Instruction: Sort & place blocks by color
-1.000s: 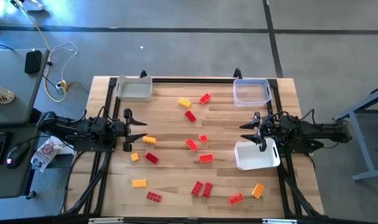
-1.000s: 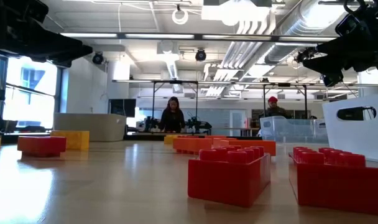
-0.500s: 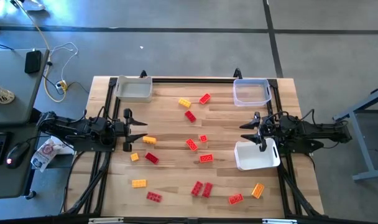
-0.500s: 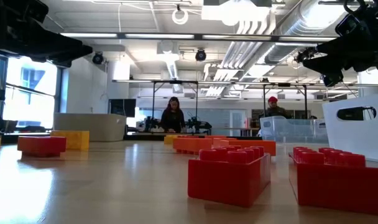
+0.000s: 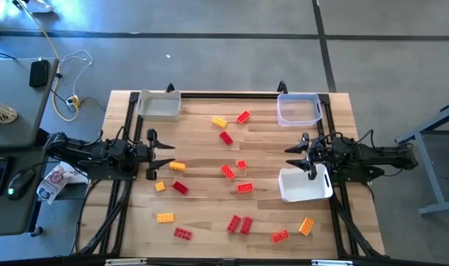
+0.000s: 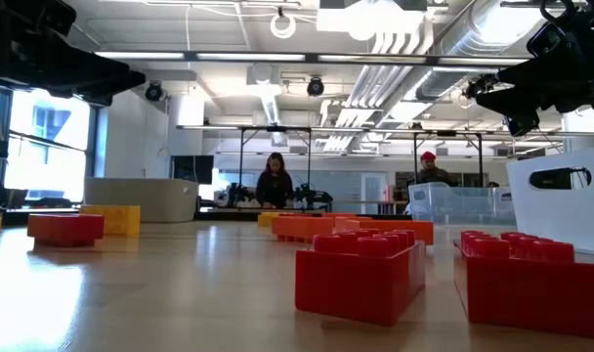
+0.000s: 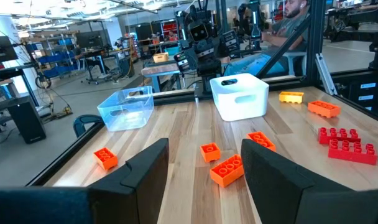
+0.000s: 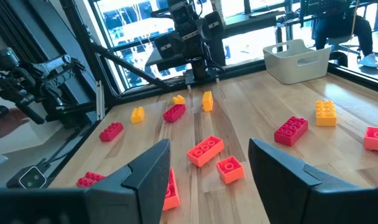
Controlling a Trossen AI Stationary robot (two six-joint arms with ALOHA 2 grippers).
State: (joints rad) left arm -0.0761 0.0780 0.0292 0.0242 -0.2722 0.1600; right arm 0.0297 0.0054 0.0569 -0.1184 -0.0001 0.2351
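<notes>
**Both arms hang open-handed over a table strewn with bricks**

From my remote station I see the two arms facing each other across the wooden table (image 5: 202, 222). The left gripper (image 5: 168, 154) hovers at the table's left edge, its fingers spread apart and holding nothing; a yellow-orange block (image 5: 177, 167) lies just beside it. The right gripper (image 5: 291, 152) hangs at the right edge, fingers likewise parted and empty, above the far edge of a white tray (image 5: 304, 185).

The blocks (image 5: 237, 224) are all on the bare wood, scattered between the two arms. A yellow one (image 5: 219, 123) and an orange-red one (image 5: 244, 117) sit towards the far side, with a red one (image 5: 225, 137) just below them. Around the middle lie three orange-red pieces (image 5: 228, 171). Near the left arm are a small yellow brick (image 5: 159, 187), a red brick (image 5: 180, 188), and, closer to the front, another yellow (image 5: 165, 218) and a red (image 5: 183, 233). At the front right an orange-red brick (image 5: 280, 236) and a yellow-orange one (image 5: 306, 226) rest side by side.

A second white tray (image 5: 160, 106) stands at the far left corner and a clear tray (image 5: 298, 109) at the far right; I see no blocks in any of the three. In the low view two people (image 6: 275, 182) stand at benches in the room beyond.
</notes>
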